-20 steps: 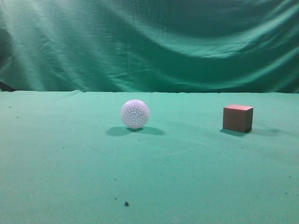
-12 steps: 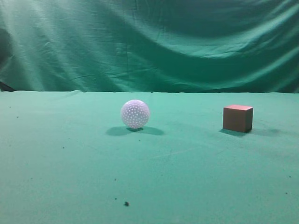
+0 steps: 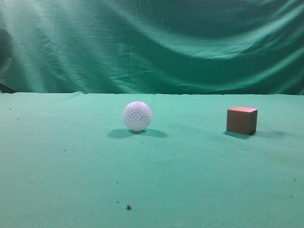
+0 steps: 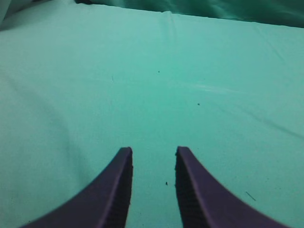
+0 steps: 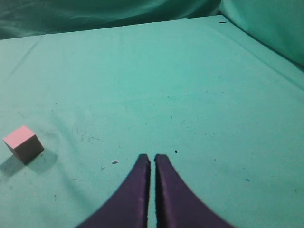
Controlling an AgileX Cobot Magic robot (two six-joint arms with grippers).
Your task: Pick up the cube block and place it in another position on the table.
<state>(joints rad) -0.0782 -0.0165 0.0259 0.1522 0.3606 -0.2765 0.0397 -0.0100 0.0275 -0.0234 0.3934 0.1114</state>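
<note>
The cube (image 3: 242, 120) sits on the table (image 3: 71, 161) toward its right edge, well apart from the ball (image 3: 137, 116) near the middle. My right gripper (image 5: 152, 159) hangs over bare cloth, fingers nearly pressed together and empty, with the cube (image 5: 23, 144) off to its left. My left gripper (image 4: 153, 154) is spread, holding nothing.
</note>
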